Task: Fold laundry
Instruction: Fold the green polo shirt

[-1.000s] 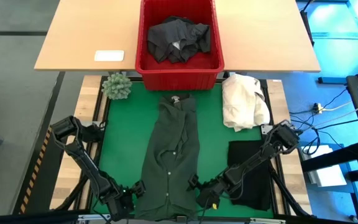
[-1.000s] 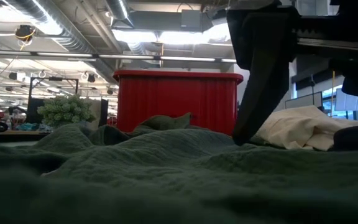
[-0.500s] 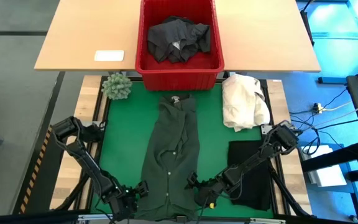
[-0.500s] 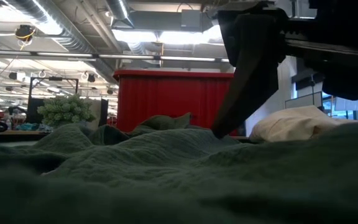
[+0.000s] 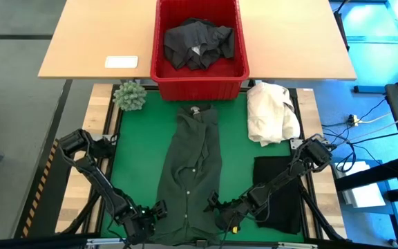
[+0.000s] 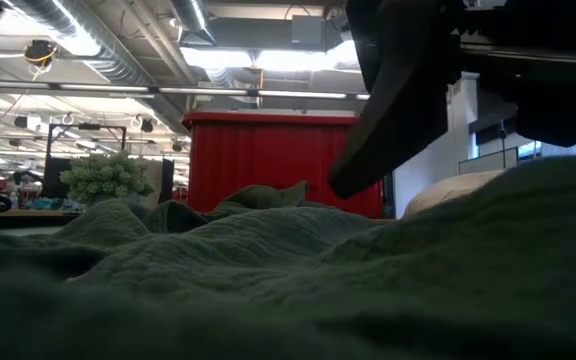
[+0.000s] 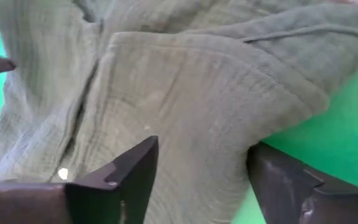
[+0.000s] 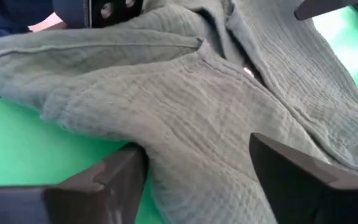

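Note:
A dark green shirt point(image 5: 192, 162) lies flat on the green mat point(image 5: 133, 159), collar toward the red basket point(image 5: 199, 86), hem at the near edge. My left gripper point(image 5: 152, 209) stands open at the hem's left corner, and my right gripper point(image 5: 215, 205) stands open at the hem's right corner. In each wrist view, green cloth fills the gap between the fingers. A black garment point(image 5: 282, 194) lies on the mat at the near right. Dark grey laundry point(image 5: 199, 38) sits in the basket. My left gripper has the shirt's hem, at its near left corner point(image 7: 191, 155), bunched between its two spread fingers point(image 7: 132, 177). It comes slanting down from the near left; the shirt rests on the mat. My right gripper has the hem's near right corner point(image 8: 191, 143) between its two spread fingers point(image 8: 114, 180). It slants down from the near right. The cloth there stands heaved up point(image 6: 508, 230).
A cream-white cloth heap point(image 5: 271, 111) lies at the mat's far right. A small green plant point(image 5: 130, 95) stands at the far left corner. The basket stands at the mat's far edge against a wooden table point(image 5: 88, 41), which bears a white card point(image 5: 121, 61).
In the low view my right gripper has tipped: its upper finger's tip has lifted off the shirt. The shirt's near right part has heaved up and now hides part of the cream heap. In the high view my left gripper has turned slightly toward the hem.

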You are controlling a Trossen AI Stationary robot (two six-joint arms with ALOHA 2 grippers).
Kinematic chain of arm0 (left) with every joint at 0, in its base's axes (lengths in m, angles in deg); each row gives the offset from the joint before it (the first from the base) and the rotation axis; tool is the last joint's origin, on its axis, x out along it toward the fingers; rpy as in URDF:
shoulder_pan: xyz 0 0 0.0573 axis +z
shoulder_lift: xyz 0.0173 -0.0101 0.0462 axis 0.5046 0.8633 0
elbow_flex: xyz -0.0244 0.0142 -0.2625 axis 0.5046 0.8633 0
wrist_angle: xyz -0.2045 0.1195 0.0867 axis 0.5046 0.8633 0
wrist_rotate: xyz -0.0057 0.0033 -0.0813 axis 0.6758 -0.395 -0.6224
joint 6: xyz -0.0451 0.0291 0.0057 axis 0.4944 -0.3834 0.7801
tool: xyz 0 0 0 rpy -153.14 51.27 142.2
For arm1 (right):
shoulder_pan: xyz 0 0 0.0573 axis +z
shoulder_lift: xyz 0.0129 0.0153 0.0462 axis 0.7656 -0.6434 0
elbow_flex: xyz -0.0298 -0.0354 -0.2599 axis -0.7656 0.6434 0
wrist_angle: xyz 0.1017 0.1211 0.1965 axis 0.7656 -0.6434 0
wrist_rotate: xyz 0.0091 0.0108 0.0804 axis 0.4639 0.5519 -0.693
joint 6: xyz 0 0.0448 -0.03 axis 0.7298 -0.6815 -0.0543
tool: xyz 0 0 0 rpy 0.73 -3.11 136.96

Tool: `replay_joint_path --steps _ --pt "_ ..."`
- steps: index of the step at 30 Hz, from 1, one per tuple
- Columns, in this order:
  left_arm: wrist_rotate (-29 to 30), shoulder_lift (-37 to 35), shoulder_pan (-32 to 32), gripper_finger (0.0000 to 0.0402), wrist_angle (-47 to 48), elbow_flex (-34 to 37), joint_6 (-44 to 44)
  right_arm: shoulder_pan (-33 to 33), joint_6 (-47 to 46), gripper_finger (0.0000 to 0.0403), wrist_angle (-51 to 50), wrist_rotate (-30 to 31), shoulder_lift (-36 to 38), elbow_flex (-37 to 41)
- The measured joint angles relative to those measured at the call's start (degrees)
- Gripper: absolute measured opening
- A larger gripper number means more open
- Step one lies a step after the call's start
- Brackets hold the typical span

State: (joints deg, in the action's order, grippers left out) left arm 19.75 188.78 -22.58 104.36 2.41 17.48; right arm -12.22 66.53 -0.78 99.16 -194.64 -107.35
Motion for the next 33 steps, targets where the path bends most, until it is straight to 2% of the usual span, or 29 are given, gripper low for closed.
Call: replay_joint_path --steps 7,10,13,16,22,33 --pt "1.47 0.14 0.66 0.0141 -2.16 0.00 1.50 0.01 0.00 0.0157 -0.02 0.01 0.00 0.00" --pt "2.27 0.14 0.63 0.0085 -2.03 0.00 3.53 0.11 -0.65 0.0088 -0.50 -0.06 0.00 0.00" --pt "2.72 0.14 0.59 0.0020 -1.97 0.00 9.24 0.11 -4.19 0.0018 -1.56 -0.10 0.02 0.00" --pt "3.83 0.14 0.53 0.0007 -1.94 0.00 14.91 0.11 -7.58 0.0015 -2.05 1.60 0.02 0.00" --pt "8.28 -2.32 -1.19 0.0002 -1.91 0.00 20.67 0.13 -12.44 0.0005 -2.43 3.10 1.25 0.02" --pt "19.13 -10.83 -2.69 0.0001 -1.88 0.00 26.98 0.15 -18.21 0.0002 -5.20 9.61 9.80 0.02"
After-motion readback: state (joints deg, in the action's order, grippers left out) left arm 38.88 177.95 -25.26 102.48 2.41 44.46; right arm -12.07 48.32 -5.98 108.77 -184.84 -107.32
